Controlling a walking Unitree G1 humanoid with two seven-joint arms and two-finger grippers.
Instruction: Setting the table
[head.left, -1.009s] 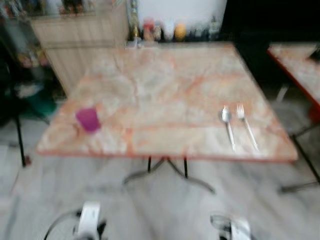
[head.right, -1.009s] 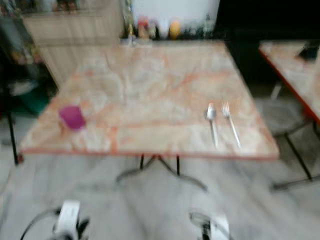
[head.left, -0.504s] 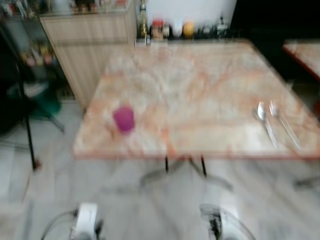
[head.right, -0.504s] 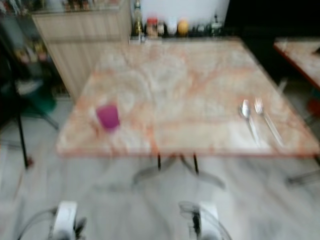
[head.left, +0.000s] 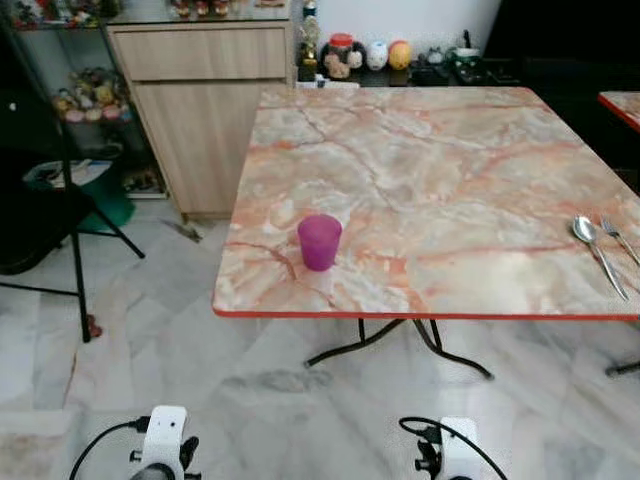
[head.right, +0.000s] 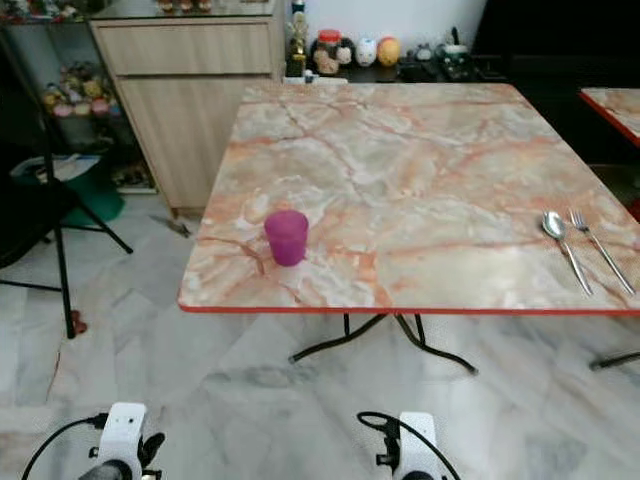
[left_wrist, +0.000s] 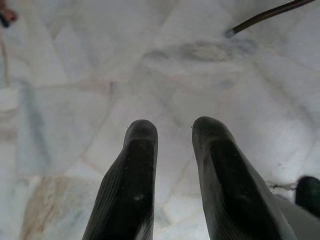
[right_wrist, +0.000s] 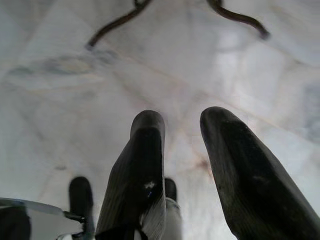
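Observation:
A purple plastic cup (head.left: 319, 241) stands upright near the front left corner of a marble-patterned table (head.left: 430, 170) with a red edge. A spoon (head.right: 565, 247) and a fork (head.right: 600, 247) lie side by side near the table's front right corner. Both arms hang low before the table, over the floor. My left gripper (left_wrist: 173, 131) is open with nothing between its fingers. My right gripper (right_wrist: 182, 122) is open too and holds nothing.
A wooden cabinet (head.left: 205, 105) stands behind the table's left side, with jars and bottles (head.left: 345, 55) on a counter behind the table. A black stand and chair (head.left: 50, 215) are at the left. A second table's edge (head.right: 610, 105) shows at the right. Black table legs (head.left: 400, 345) curve over the marble floor.
The whole picture has shifted right and sharpened: the camera turned left, so the cup now sits nearer the middle and the cutlery at the right edge. Nothing on the table moved.

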